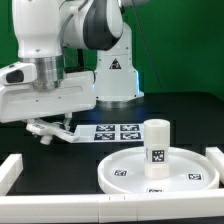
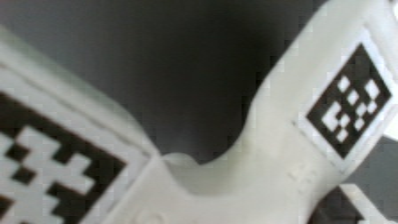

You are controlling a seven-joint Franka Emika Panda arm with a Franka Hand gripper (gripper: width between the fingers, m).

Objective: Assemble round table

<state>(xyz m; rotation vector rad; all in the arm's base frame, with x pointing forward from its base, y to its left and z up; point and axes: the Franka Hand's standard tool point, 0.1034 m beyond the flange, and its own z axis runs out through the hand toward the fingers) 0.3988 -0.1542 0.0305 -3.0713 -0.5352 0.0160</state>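
**Foot piece under the gripper, leg parked in the disc**

The cross-shaped foot piece [image 1: 58,129] is over on the exterior view's left, right under the gripper [image 1: 45,123]. The fingers are closed on it. It looks like light, stiff, slick plastic, so I'd pinch one arm near the hub. The rimmed disc [image 1: 120,172], near and to the right, holds just the leg [image 1: 157,140], standing upright.

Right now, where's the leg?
On the exterior view's right, the leg stands upright near the middle of the round disc, nearer the camera than the marker board.
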